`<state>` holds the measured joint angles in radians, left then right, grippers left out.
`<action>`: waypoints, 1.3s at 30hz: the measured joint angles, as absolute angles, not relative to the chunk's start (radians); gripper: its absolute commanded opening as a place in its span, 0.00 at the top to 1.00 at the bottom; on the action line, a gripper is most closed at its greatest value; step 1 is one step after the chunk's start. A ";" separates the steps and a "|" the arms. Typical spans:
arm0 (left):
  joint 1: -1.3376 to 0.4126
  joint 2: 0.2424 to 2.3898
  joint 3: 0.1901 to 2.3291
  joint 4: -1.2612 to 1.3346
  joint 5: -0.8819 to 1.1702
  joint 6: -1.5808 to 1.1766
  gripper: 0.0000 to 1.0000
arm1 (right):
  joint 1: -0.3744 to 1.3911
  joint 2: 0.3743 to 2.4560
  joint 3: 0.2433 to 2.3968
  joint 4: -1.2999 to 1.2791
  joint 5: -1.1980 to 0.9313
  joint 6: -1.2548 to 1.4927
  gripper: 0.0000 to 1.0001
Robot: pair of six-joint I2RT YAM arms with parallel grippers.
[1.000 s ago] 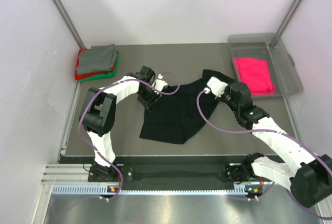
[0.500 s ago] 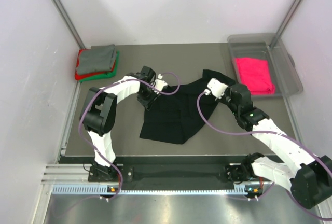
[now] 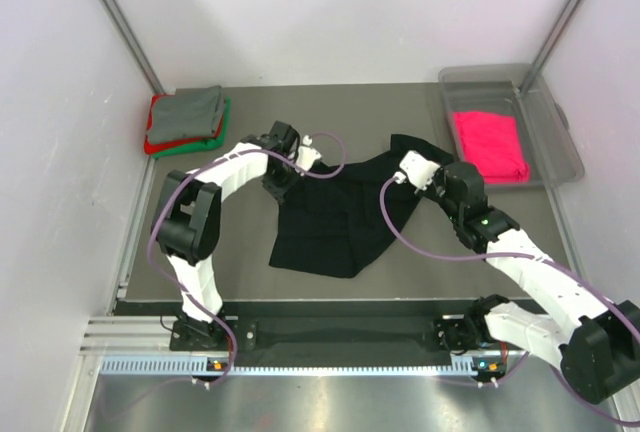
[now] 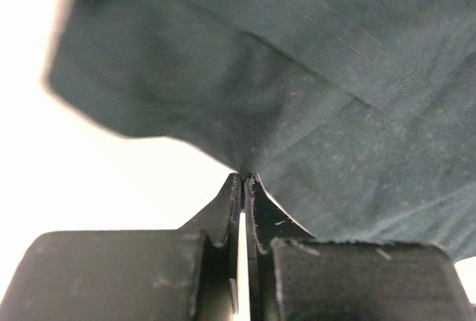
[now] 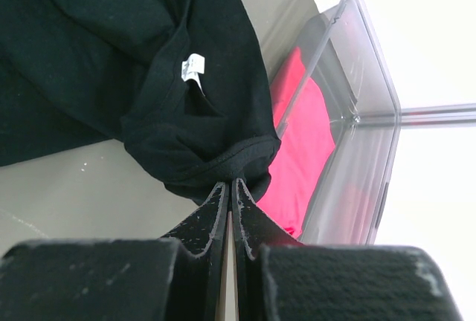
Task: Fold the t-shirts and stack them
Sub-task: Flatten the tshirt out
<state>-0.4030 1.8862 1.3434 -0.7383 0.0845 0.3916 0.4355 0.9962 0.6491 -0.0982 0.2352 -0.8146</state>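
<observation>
the black t-shirt [image 3: 335, 217] lies spread and rumpled on the middle of the table [image 3: 400, 102], stretched between the two arms. the left tool [image 4: 244, 180] is at the shirt's left edge, its fingers pressed together with a pinch of dark cloth caught at their tips. the fabric rises above them in a lifted fold. the right tool [image 5: 228, 183] is at the shirt's far right part, fingers closed on a bunched ribbed hem. the white neck label [image 5: 193, 67] shows just beyond that bunch. the shirt's near edge rests flat on the table, towards the near edge.

a clear plastic bin [image 3: 560, 142] stands at the table's far right corner, and a hot-pink t-shirt [image 3: 490, 145] lies folded inside it. at the far left corner is a folded stack, with a grey t-shirt [image 3: 190, 107] on top. a red t-shirt [image 3: 155, 142] and a green t-shirt [image 3: 205, 145] show at the edges under it.

the table top is dull grey-brown. plain white walls stand on the left, far and right sides, and a metal rail [image 3: 330, 337] runs along the near edge where the arms are bolted.
</observation>
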 measured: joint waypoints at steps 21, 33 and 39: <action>-0.251 1.321 1.453 -0.881 0.094 0.460 1.00 | 0.435 1.034 0.728 -0.152 0.234 -0.836 0.77; -0.251 1.321 1.136 -0.988 0.263 0.469 1.00 | 0.390 1.290 0.884 -0.350 0.093 -0.773 0.49; -0.251 1.321 1.110 -0.957 0.299 0.439 1.00 | 0.390 1.646 1.215 -0.321 -0.012 -0.708 0.48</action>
